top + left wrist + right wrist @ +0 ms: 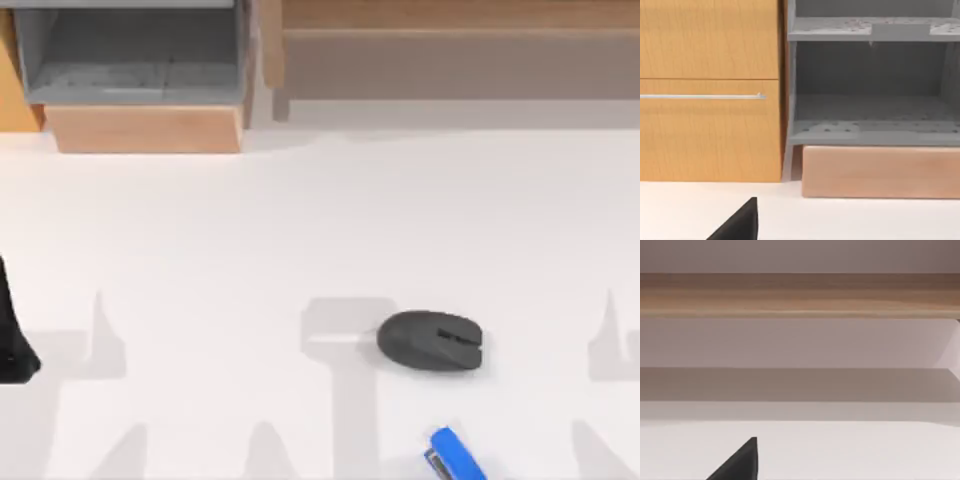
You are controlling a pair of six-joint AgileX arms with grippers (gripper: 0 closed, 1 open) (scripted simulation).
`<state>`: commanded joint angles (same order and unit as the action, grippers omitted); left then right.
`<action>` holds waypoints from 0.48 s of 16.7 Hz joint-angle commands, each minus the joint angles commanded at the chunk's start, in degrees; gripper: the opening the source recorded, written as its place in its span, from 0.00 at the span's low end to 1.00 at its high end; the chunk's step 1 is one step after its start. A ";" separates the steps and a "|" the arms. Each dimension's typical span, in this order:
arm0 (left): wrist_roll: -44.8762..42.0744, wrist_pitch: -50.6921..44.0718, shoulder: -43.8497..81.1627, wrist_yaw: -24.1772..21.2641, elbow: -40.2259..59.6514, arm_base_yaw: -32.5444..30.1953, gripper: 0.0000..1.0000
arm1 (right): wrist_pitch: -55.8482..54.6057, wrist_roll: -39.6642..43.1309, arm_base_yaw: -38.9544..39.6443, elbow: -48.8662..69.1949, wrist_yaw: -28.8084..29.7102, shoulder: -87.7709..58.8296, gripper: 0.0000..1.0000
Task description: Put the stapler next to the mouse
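The mouse (431,342) is a dark grey oval lying on the white table (250,230), right of centre and toward the front. The stapler (455,455), a small bright-blue bar with a silvery strip, lies just in front of the mouse at the front edge of the top view, partly cut off; a clear gap separates the two. My left arm (12,335) is parked at the table's far left edge, far from both. A black piece of my left gripper (740,225) juts into the left wrist view, and a black piece of my right gripper (740,462) into the right wrist view.
A grey open shelf unit (135,55) on a light wooden base (145,128) stands at the back left, beside a wooden cabinet front (705,90) with a metal handle. A long wooden shelf (460,50) runs along the back right.
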<state>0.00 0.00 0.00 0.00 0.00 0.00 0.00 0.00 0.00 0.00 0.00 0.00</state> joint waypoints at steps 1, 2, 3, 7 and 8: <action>0.00 0.00 0.00 0.00 0.00 0.00 1.00 | 0.00 0.00 0.00 0.00 0.00 0.00 1.00; 0.00 0.00 0.00 0.00 0.00 0.00 1.00 | 0.04 -0.01 0.05 0.04 0.00 -0.05 1.00; 0.00 0.00 0.00 0.00 0.00 0.00 1.00 | 0.50 -0.17 0.59 0.56 -0.04 -0.68 1.00; 0.00 0.00 0.00 0.00 0.00 0.00 1.00 | 6.25 -2.32 6.92 6.80 -0.22 -9.21 1.00; 0.00 0.00 0.00 0.00 0.00 0.00 1.00 | 8.45 -3.18 9.24 9.16 -0.22 -12.83 1.00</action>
<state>0.00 0.00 0.00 0.00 0.00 0.00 8.45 -3.18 9.24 9.16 -0.22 -12.83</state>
